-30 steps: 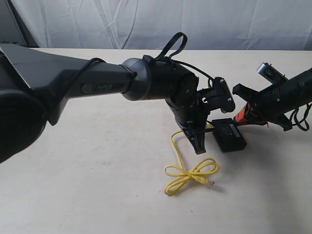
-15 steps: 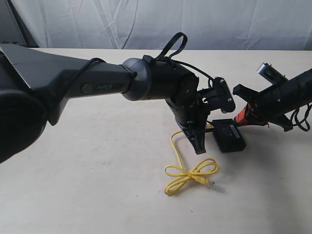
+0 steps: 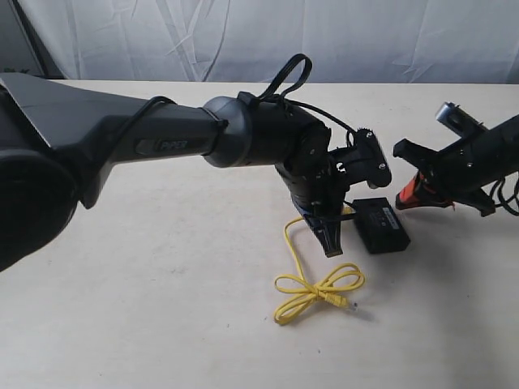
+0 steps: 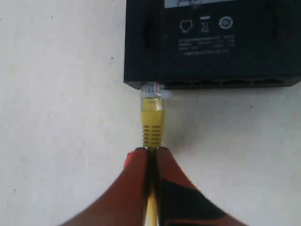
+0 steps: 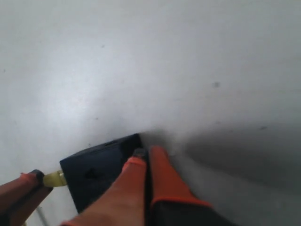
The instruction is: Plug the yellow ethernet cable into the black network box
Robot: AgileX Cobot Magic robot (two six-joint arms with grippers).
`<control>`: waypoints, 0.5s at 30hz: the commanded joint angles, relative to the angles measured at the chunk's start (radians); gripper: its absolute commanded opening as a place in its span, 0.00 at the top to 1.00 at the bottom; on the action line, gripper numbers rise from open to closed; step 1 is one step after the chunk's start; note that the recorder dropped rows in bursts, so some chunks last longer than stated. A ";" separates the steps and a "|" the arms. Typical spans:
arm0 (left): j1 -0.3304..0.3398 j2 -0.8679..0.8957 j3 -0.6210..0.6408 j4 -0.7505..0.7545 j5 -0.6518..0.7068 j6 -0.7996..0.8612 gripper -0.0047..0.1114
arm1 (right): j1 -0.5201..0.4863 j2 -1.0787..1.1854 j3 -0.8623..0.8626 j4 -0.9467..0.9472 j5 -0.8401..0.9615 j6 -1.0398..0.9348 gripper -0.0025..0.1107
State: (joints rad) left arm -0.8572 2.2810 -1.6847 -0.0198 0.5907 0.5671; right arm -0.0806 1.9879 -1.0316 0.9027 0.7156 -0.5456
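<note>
- The left gripper had its orange-and-black fingers pinched on the yellow ethernet cable, just behind the yellow boot of one plug; the cord ran back between them.
- Ahead of the fingertips, the clear plug at that end of the cable met the ported side of the black network box, at the port nearest one corner. Its tip was at the port's mouth, and I could not tell how far in it sat.
- The box lay flat on the pale table, with white printed marks on its upper face.
- In the exterior view, the rest of the cable trailed from the gripper toward the camera, tied in a loose loop, and its free plug lay on the table well apart from the box.
- The right gripper had its orange fingers pressed together with nothing between them.
- Its tips were at a corner of the box on the side away from the ports; whether they touched it I could not tell.
</note>
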 commanded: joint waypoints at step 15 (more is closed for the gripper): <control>-0.003 -0.012 0.002 -0.004 0.000 -0.006 0.96 | 0.035 -0.015 -0.002 -0.012 0.033 -0.003 0.98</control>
State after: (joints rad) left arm -0.8572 2.2810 -1.6790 -0.0110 0.6019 0.5671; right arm -0.0743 1.9810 -1.0354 0.8885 0.7347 -0.5456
